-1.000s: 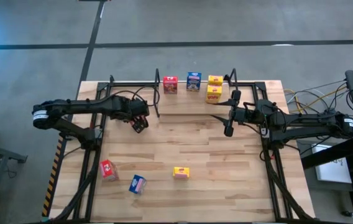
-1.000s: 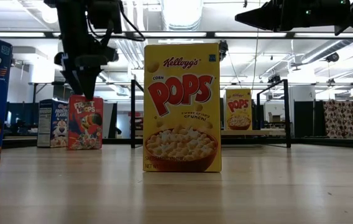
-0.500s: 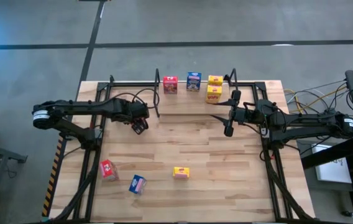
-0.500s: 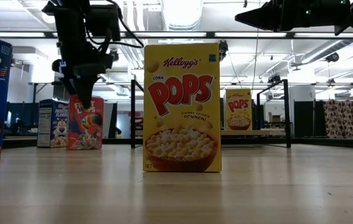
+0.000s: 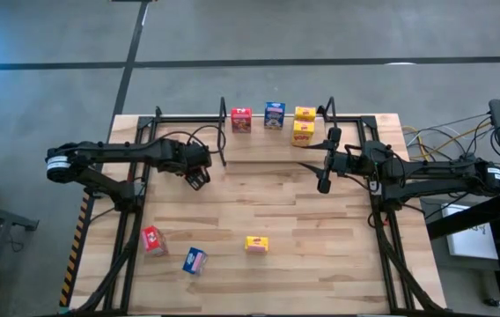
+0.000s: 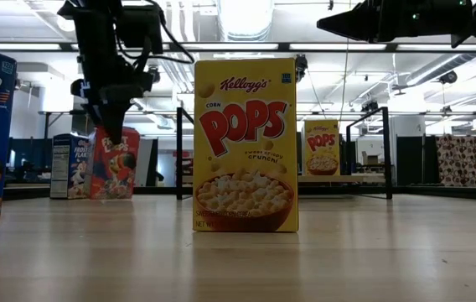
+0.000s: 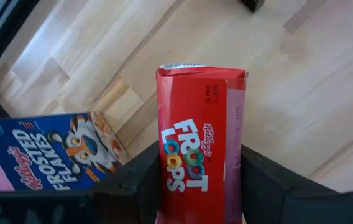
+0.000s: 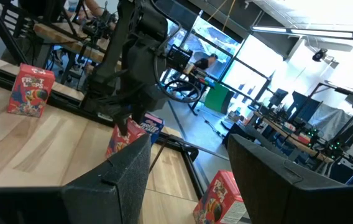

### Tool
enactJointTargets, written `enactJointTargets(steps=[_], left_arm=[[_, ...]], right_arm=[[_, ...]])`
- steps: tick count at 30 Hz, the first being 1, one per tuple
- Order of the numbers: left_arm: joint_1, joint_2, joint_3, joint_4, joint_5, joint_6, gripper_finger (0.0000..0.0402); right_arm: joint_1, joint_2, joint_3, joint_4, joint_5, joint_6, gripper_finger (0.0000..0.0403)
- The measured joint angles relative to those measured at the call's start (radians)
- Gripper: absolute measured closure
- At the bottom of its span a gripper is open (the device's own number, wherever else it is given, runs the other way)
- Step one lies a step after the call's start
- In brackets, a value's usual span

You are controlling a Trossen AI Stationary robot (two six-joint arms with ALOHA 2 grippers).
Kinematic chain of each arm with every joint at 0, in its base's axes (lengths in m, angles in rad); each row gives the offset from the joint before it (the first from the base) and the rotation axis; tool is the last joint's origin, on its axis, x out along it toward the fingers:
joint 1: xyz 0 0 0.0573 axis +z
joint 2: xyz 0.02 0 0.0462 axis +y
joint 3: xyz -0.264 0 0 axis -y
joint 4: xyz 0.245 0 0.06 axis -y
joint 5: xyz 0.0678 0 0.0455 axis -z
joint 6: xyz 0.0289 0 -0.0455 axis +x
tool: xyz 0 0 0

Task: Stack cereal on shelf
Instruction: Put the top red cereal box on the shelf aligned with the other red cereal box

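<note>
Your left hand (image 7: 195,205) clamps a red Froot Loops box (image 7: 198,143), glossy printed cardboard, rectangular, standing on the pale wood-plank table (image 7: 301,93). A blue Frosted Flakes box (image 7: 46,155) lies just beside it. Your right hand (image 8: 186,180) hangs open, empty.

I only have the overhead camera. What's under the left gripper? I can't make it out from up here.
Observer: A red Froot Loops box is between the left gripper's jaws, which sit against both its sides.
Operator: Anything next to it?
Observer: A blue Frosted Flakes box sits on the table right beside it.
Operator: And the right gripper?
Observer: On the right gripper, the jaws are open with nothing between them.
</note>
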Motion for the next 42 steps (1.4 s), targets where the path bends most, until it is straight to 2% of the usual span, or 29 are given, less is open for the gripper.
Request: enactJointTargets(steps=[3,12,14,22,27,32,42], left_arm=[[-0.013,0.000,0.034,-0.013,0.005,0.006,0.0247],[-0.095,0.000,0.220,-0.093,0.188,0.153,0.0247],[-0.112,0.000,0.266,-0.091,0.194,0.194,0.0247],[-0.118,0.035,0.382,0.107,0.192,0.485,0.0247],[-0.114,0.111,0.432,0.222,0.192,0.692,0.0247],[-0.086,0.232,0.516,0.240,0.180,0.839,0.0247],[0.062,0.446,0.691,0.176,0.173,0.957,0.0247]], right_arm=[[0.000,0.000,0.000,0.000,0.000,0.000,0.0197],[0.000,0.000,0.000,-0.016,0.000,0.007,0.0197],[0.000,0.000,0.000,-0.017,0.000,0.021,0.0197],[0.000,-0.029,0.000,-0.067,0.000,0.052,0.0197],[0.000,-0.100,0.000,-0.159,-0.001,0.099,0.0197],[0.000,-0.193,0.000,-0.312,-0.001,0.160,0.0197],[0.000,-0.285,0.000,-0.463,-0.005,0.272,0.0197]])
